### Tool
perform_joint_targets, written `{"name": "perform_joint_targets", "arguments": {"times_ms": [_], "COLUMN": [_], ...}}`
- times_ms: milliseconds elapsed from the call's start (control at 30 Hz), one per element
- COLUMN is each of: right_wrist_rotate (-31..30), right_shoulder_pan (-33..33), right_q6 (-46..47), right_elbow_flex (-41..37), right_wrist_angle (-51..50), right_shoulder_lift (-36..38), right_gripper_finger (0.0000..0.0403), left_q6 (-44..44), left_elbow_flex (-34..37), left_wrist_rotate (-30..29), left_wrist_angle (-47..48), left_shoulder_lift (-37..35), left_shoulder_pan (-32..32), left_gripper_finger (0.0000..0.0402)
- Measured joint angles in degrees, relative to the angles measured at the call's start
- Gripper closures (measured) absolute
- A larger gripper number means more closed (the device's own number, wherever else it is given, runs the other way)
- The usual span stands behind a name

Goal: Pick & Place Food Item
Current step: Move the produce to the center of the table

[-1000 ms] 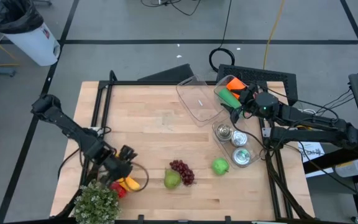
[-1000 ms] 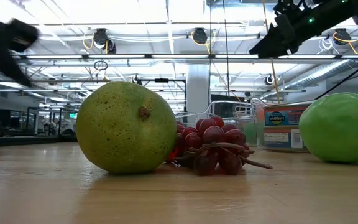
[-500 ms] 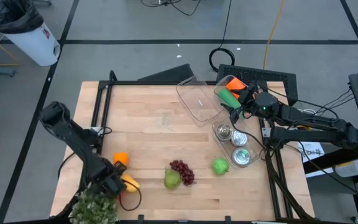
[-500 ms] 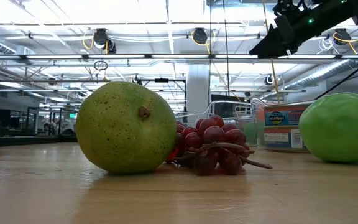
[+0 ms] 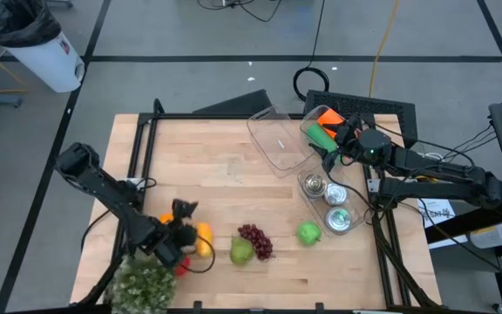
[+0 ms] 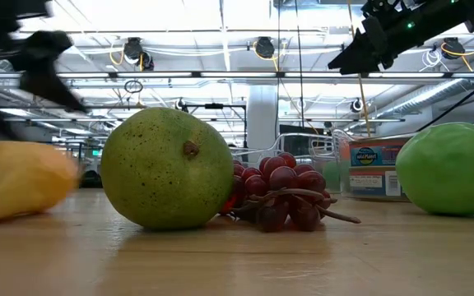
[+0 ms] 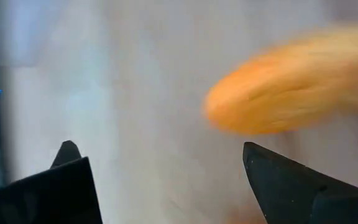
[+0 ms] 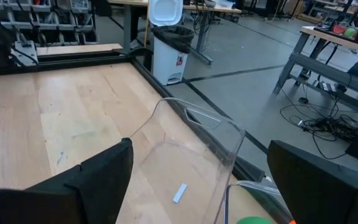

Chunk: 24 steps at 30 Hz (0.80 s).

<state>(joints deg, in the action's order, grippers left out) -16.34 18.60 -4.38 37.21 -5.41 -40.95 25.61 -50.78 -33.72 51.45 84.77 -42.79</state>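
Note:
A yellow-orange fruit (image 5: pixel 201 240) lies on the wooden table near its front left; it also shows blurred in the low view (image 6: pixel 19 181) and the left wrist view (image 7: pixel 291 87). My left gripper (image 5: pixel 187 228) is open right beside it, on its left. A pear (image 5: pixel 240 253), red grapes (image 5: pixel 255 239) and a green apple (image 5: pixel 308 233) lie further right. My right gripper (image 5: pixel 331 148) is open and empty, above the table's far right, next to a clear plastic container (image 5: pixel 277 138). My left gripper is open with the yellow-orange fruit's end (image 7: pixel 229 112) just ahead of its fingertips. I cannot tell whether a finger touches it. The fruit lies on the table.
A small leafy plant (image 5: pixel 139 284) and a red item (image 5: pixel 181 269) sit at the front left corner. A clear tray with cans (image 5: pixel 331 202) lies at the right edge. Green and orange items (image 5: pixel 322 128) lie at the far right.
My left gripper has dipped toward the near edge by the plant, then swung back toward the table's right. The yellow-orange fruit has slid along the table to the right, toward the pear. The orange seen half a second ago is partly hidden now.

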Motion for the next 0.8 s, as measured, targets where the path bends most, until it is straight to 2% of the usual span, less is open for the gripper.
{"name": "perform_joint_targets", "arguments": {"times_ms": [67, 167, 267, 367, 533, 600, 800], "right_wrist_rotate": [0.0, 0.0, 0.0, 0.0, 0.0, 0.0, 0.1], "right_shoulder_pan": [0.0, 0.0, 0.0, 0.0, 0.0, 0.0, 0.0], "right_q6": [0.0, 0.0, 0.2, 0.2, 0.2, 0.2, 0.2], "right_elbow_flex": [0.0, 0.0, 0.0, 0.0, 0.0, 0.0, 0.0], "right_wrist_angle": [0.0, -0.1, -0.2, -0.5, -0.9, -0.9, -0.9], "right_shoulder_lift": [0.0, 0.0, 0.0, 0.0, 0.0, 0.0, 0.0], "right_gripper_finger": [0.0053, 0.0053, 0.0053, 0.0053, 0.0053, 0.0053, 0.0053], "left_q6": [3.1, 4.8, 5.4, 10.0, 16.1, 19.2, 27.3], "left_elbow_flex": [-0.1, -1.5, -4.2, -7.1, -9.5, -8.4, -2.4], "left_wrist_rotate": [-5.5, -5.2, -1.1, 4.4, 21.8, 26.7, 31.8], "left_wrist_angle": [-0.6, 0.6, 4.2, 7.7, 15.5, 18.1, 22.7], "left_shoulder_lift": [-0.1, -1.2, -3.1, -4.3, -5.9, -5.8, -4.7], "left_shoulder_pan": [1.4, 3.6, 5.5, 7.2, 8.4, 8.1, 7.4], "left_gripper_finger": [0.0151, 0.0151, 0.0151, 0.0151, 0.0151, 0.0151, 0.0151]}}
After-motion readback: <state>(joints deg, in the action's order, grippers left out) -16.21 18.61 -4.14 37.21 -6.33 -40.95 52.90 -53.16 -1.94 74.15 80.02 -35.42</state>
